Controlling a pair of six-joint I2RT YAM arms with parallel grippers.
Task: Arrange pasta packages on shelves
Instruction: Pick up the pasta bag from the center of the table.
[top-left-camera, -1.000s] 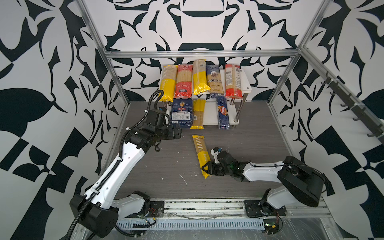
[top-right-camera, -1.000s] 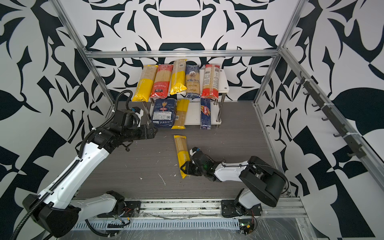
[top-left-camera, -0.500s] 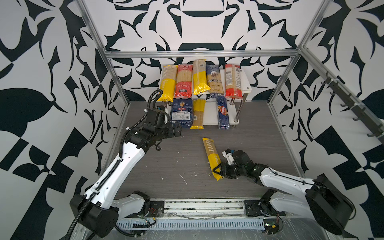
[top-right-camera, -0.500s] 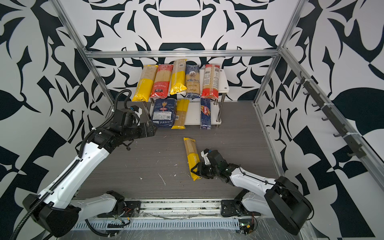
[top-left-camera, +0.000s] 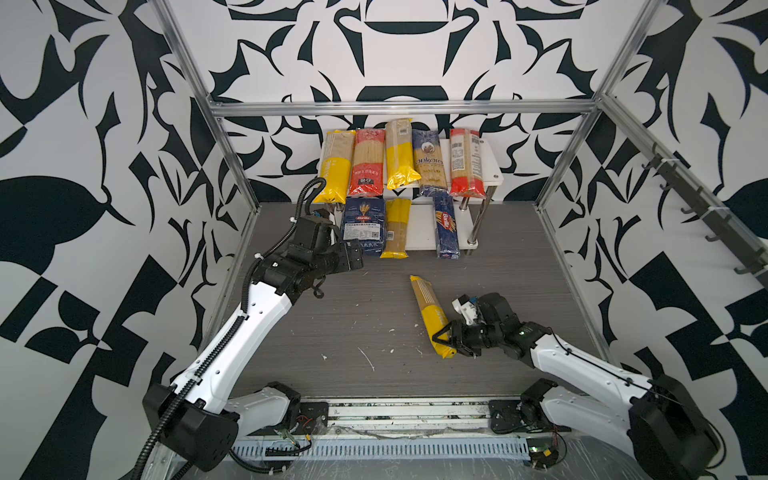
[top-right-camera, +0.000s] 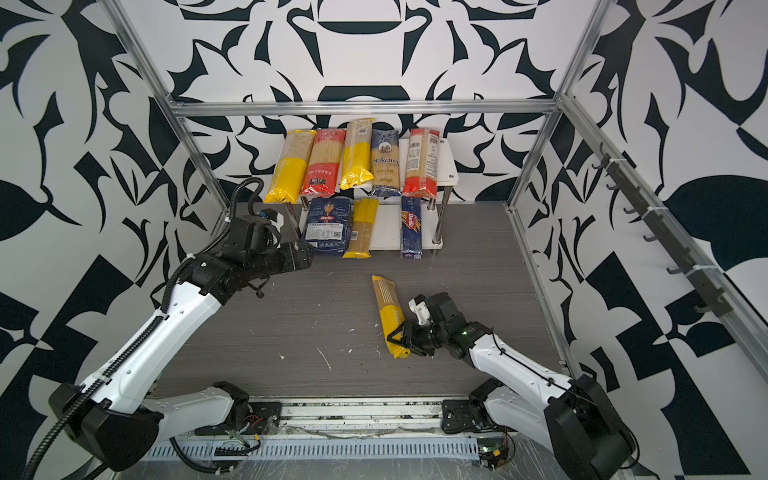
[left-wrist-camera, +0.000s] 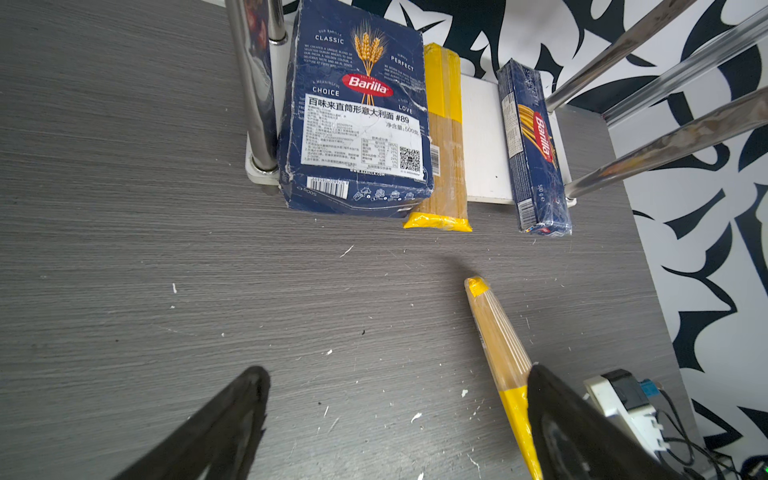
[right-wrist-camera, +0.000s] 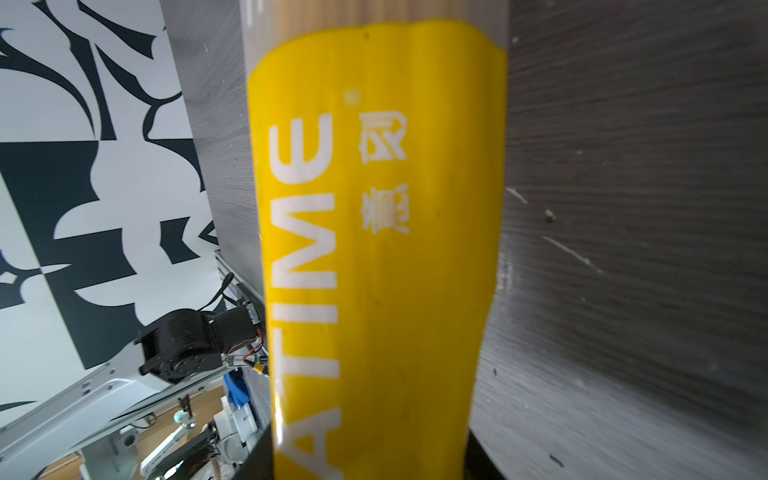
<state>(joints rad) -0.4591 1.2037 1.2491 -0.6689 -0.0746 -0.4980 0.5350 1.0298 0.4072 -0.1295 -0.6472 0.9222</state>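
Swinging the yellow spaghetti bag (top-left-camera: 428, 305) sideways across the table (top-left-camera: 332, 332), further from the left fingers (left-wrist-camera: 232, 415) than a second ago and over toward the right arm's side; pinching it near its solid-yellow end between the right fingers (top-left-camera: 446, 329), closed down on the wrapper in both top views, with the white lettering filling the right wrist view. Pointing its free end out ahead of the right fingers toward the shelves (top-left-camera: 492, 166), yet keeping it well short of them and low over the table, without showing whether touching or just clear. Reading this as lining up the last loose pack for placing, counting five long bags (top-left-camera: 400, 156) already side by side on the upper board (top-right-camera: 446, 162) and three packs on the lower board (top-left-camera: 419, 224). Aiming the tip roughly at the yellow bag (top-left-camera: 395, 228) lying there, with a bare white strip just beside it, between it and the slim Barilla box (top-left-camera: 446, 226): probably the slot, though narrow, so risking a nudge to either neighbour. Minding also the chrome post (top-left-camera: 480, 220) beyond the slim box and the upper board overhanging from above, likely calling for a low, flat slide in. Holding the left fingers spread wide and empty, hovering just short of the wide Barilla pack (top-left-camera: 362, 224), well apart from the right fingers and off the bag's path. Leaving white crumbs (top-left-camera: 368, 359) scattered over the table beneath, nothing bulky blocking the way.
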